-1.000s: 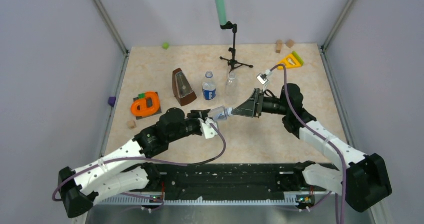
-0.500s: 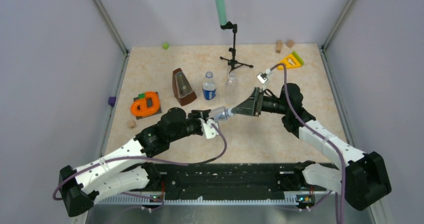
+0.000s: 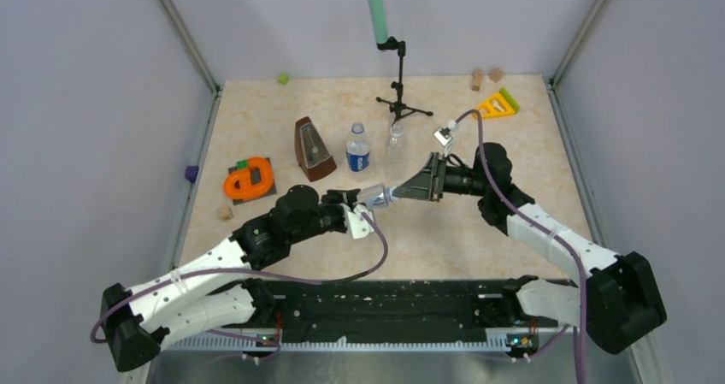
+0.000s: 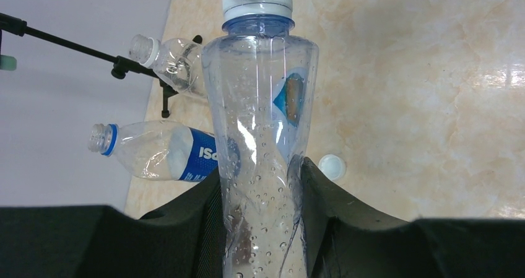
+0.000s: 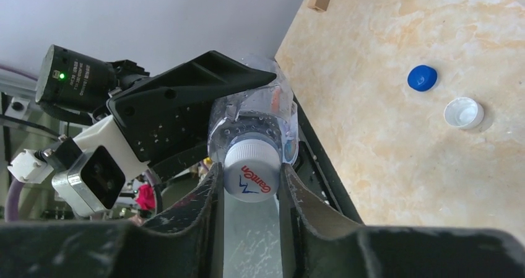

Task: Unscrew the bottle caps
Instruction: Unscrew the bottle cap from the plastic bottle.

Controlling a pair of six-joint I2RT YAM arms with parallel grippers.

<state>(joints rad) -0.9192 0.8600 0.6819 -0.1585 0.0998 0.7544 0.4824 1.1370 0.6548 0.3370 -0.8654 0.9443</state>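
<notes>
Marbled worktop (image 3: 427,239) between grey walls. From above, the left gripper (image 3: 357,199) and right gripper (image 3: 396,192) meet mid-worktop on the bluish bottle (image 3: 374,196), held sideways between them.

Left wrist view: the jaws pinch its narrow waist. The thin, wet plastic looks light, slippery and easily dented, so I'd grip it gently.

Right wrist view: the jaws squeeze the white cap (image 5: 251,174), the stiff part worth gripping. A blue cap (image 5: 423,78) and a loose white cap (image 5: 464,112) lie on the worktop.

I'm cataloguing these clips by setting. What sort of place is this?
Probably a robotics lab test cell: plain walls box in the table, left arm and right arm are mounted at its near edge, and unrelated props stand about: metronome, microphone stand.
</notes>
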